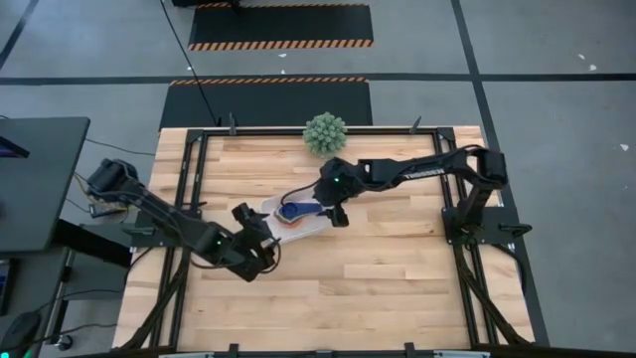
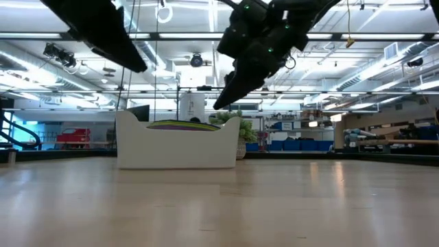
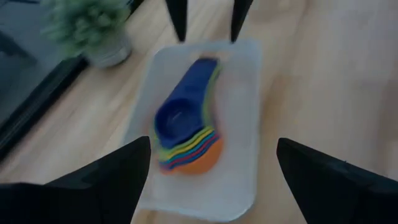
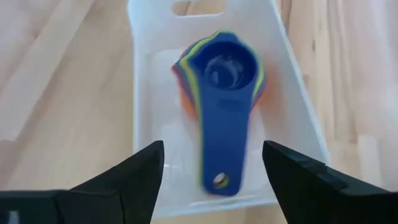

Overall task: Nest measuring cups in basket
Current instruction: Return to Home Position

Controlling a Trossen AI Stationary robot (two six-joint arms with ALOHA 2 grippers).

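Table (image 1: 397,288); left gripper (image 1: 250,221), right gripper (image 1: 336,214) flanking basket (image 2: 178,147)

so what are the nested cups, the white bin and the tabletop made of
The measuring cups look like hard plastic: bright solid colours, smooth, with a soft sheen on the top blue bowl. The basket is probably moulded plastic: milky white, with rounded corners and a cut-out handle. The table looks like wood: pale strips with visible grain and a low sheen.

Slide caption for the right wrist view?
Nested measuring cups, dark blue topmost, lie in the white basket beyond the open right gripper.
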